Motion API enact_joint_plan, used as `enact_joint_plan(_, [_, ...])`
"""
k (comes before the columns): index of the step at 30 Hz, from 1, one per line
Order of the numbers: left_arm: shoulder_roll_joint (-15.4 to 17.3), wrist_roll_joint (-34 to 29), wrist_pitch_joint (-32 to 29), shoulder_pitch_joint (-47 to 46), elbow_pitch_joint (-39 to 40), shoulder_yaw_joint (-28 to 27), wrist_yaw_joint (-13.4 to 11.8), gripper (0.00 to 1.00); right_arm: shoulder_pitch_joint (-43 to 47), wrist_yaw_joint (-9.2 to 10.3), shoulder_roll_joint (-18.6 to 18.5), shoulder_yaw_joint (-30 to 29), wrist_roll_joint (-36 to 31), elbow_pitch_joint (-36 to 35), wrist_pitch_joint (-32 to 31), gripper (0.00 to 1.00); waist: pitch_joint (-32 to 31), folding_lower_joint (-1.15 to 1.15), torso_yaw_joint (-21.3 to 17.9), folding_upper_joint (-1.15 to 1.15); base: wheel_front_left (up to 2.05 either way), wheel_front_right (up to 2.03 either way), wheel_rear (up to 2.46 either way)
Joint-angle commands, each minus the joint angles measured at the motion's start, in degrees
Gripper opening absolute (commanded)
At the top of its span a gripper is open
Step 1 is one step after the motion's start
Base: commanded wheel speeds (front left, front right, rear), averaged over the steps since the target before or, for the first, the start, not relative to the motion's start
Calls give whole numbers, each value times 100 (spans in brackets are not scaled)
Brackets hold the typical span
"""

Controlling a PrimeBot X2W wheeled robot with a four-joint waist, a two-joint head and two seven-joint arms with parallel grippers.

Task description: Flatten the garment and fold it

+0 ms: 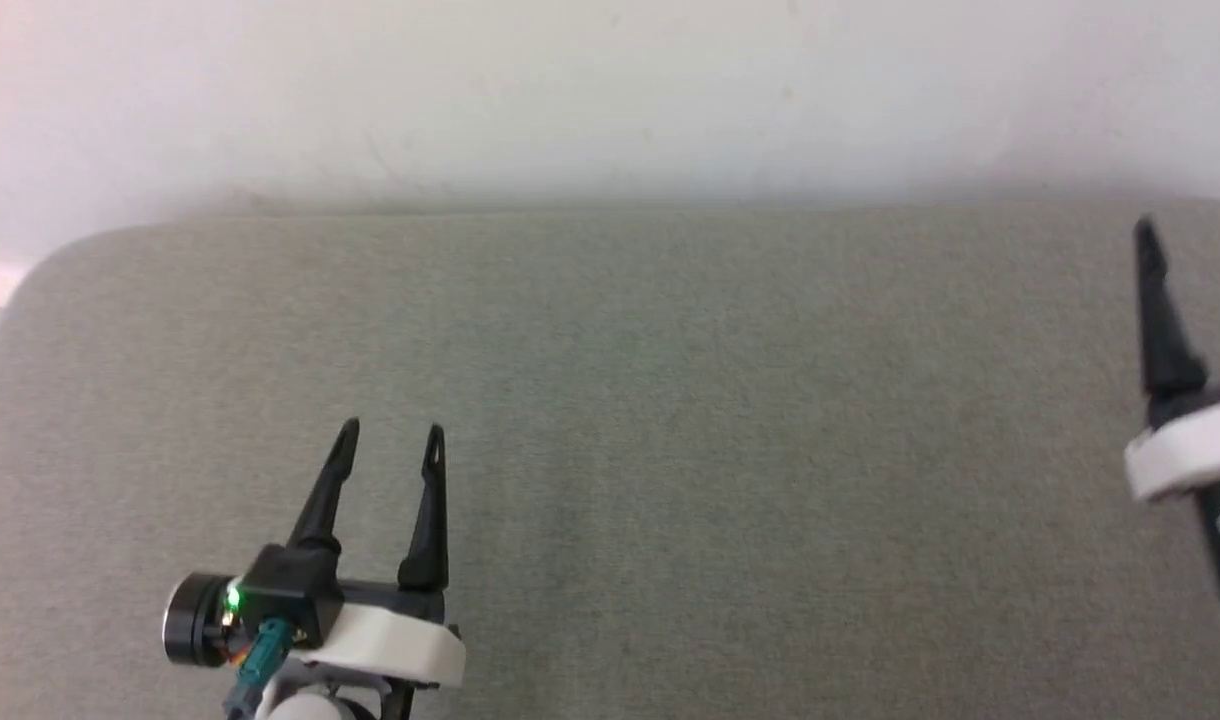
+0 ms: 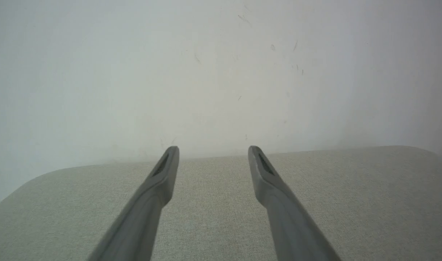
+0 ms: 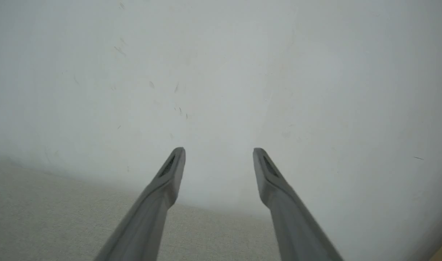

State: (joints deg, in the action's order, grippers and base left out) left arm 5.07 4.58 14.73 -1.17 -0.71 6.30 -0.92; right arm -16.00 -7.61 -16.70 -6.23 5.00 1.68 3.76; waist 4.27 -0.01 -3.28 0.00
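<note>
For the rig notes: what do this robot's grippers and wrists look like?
The left gripper has two long, tapering black fingers, a white moulded wrist shell, a green light, a teal cable plug and a black cylindrical housing. The right gripper shows the same black fingers and white shell. Wrist views show slotted fingertips.

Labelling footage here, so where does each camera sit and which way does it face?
Head view: from the head, forward and down onto grey padded surface and white wall; left gripper lower left, right gripper right edge.
Left wrist view: on that wrist, along its open jaws, across the surface to the wall.
Right wrist view: on that wrist, along its open jaws, mostly at the wall.
All share surface and wall.
</note>
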Motion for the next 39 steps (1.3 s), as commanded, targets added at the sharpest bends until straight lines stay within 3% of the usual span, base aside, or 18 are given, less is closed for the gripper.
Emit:
enact_joint_plan(1, [-21,45,27,124,1,-27,-47,100,271,12,207,-44,62,-91,112,100,-254,1,235,0,0,0,0])
enact_joint_plan(6, [-28,35,27,373,153,-47,-53,100,1125,12,877,-198,155,-299,418,100,-431,1,344,0,0,0,0])
enact_joint_plan(11, [-11,44,27,619,174,-87,-33,100,1821,12,1195,-176,43,-264,581,100,-490,1,385,0,0,0,0])
enact_joint_plan(19, [-5,67,27,768,-69,-82,-5,100,2242,12,1343,-46,-143,75,768,100,-523,1,382,0,0,0,0])
enact_joint_plan(36, [-39,122,27,693,-216,-72,-49,100,2145,12,1377,13,-147,169,787,100,-443,1,360,0,0,0,0])
enact_joint_plan(37, [-21,107,-1,713,-209,-64,-24,0,2201,0,1354,-1,-111,182,786,0,-442,2,359,0,0,0,0])
enact_joint_plan(39, [-18,106,-11,713,-210,-57,-21,0,2200,-1,1351,-1,-109,186,786,0,-441,2,359,0,0,0,0])
